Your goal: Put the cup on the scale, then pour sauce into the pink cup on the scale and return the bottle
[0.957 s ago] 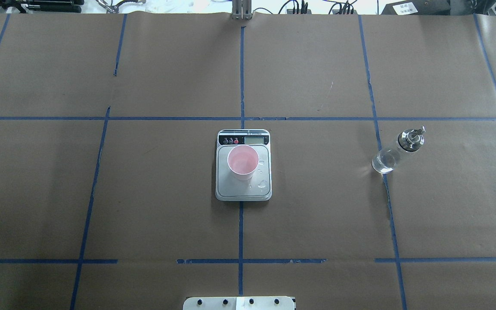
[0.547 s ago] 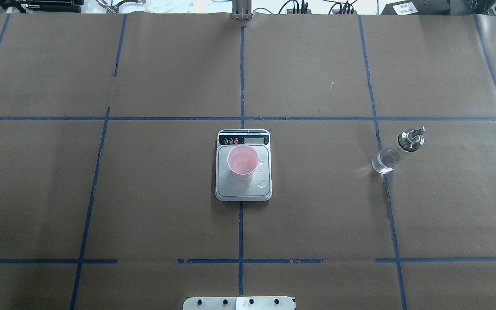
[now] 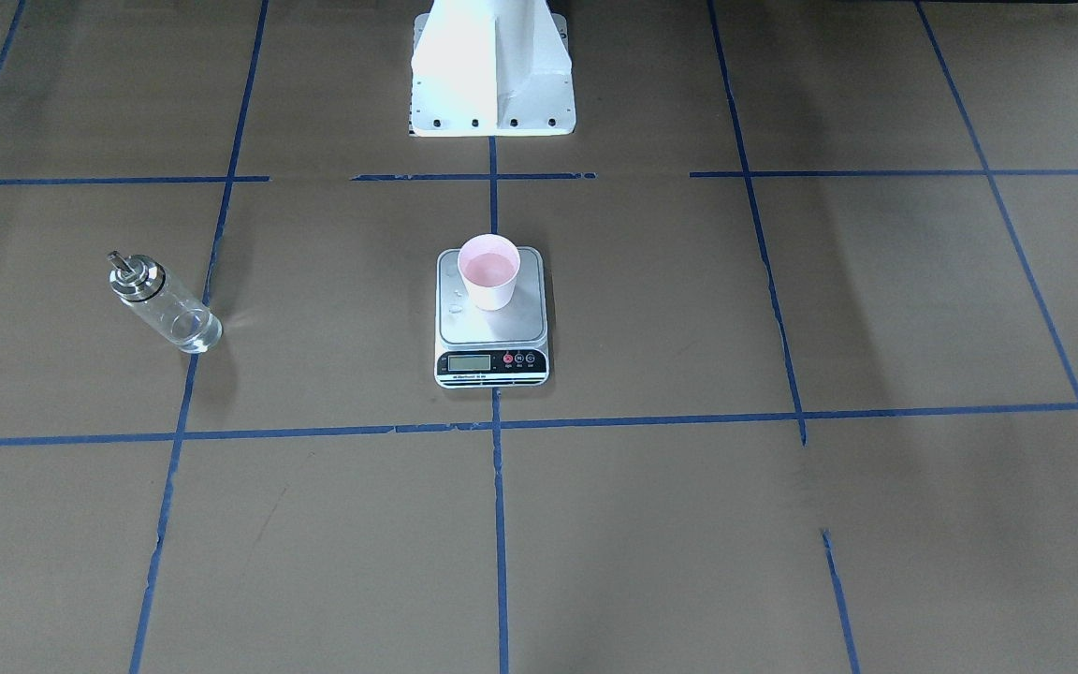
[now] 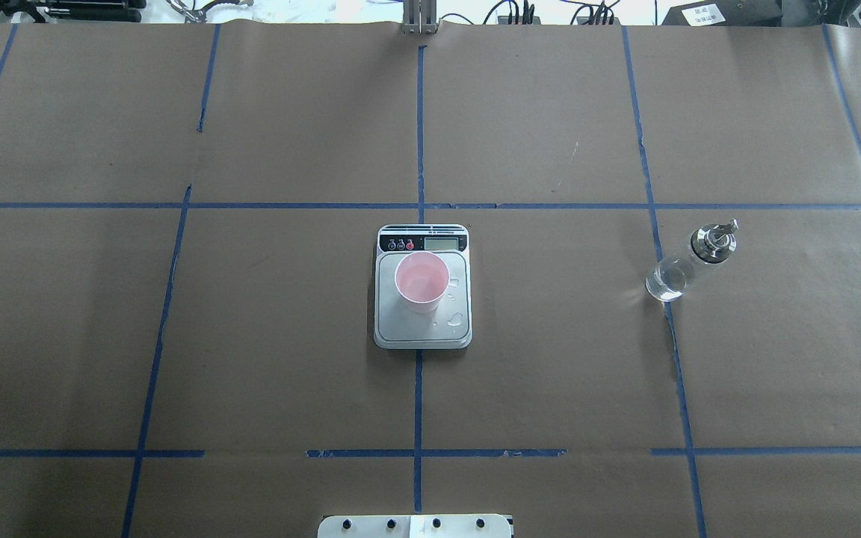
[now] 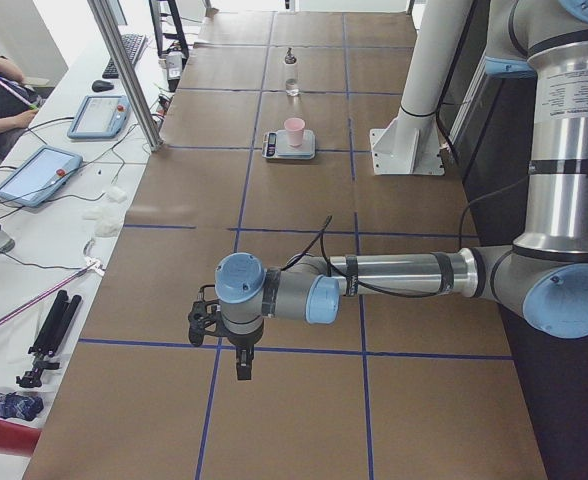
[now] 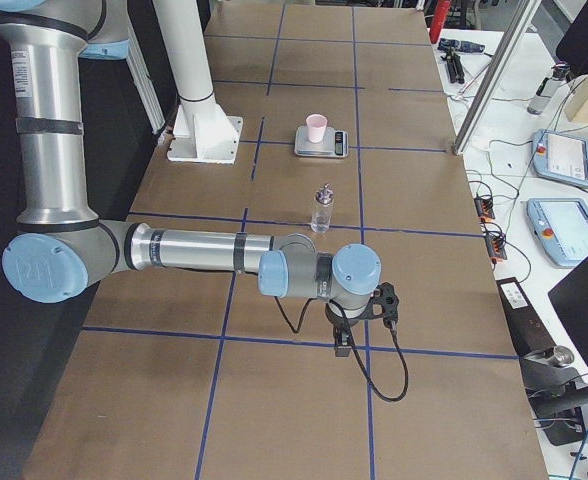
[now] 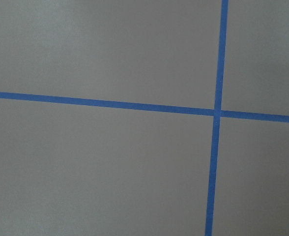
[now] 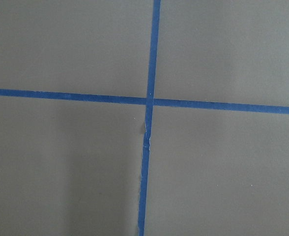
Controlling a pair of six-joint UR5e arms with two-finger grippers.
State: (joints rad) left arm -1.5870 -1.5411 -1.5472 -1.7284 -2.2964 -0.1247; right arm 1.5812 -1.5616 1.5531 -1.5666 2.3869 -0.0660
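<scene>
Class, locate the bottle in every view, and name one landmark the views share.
Front-facing: bottle left of the scale.
Overhead: bottle right of the scale.
Exterior left: bottle beyond the scale, top centre.
Exterior right: bottle nearer than the scale, centre.
Left wrist: not in it.
Right wrist: not in it.
Landmark: the scale, in all four exterior views.

Scale (image 3: 492,323) readout illegibly small; grip state of left end effector (image 5: 242,366), right end effector (image 6: 341,346): unreadable.

Left arm (image 5: 404,275): forearm stretched level, wrist bent, left hand (image 5: 242,362) pointing straight down. Right arm (image 6: 189,250): same pose, right hand (image 6: 342,345) pointing down. Finger spread unreadable on both.
</scene>
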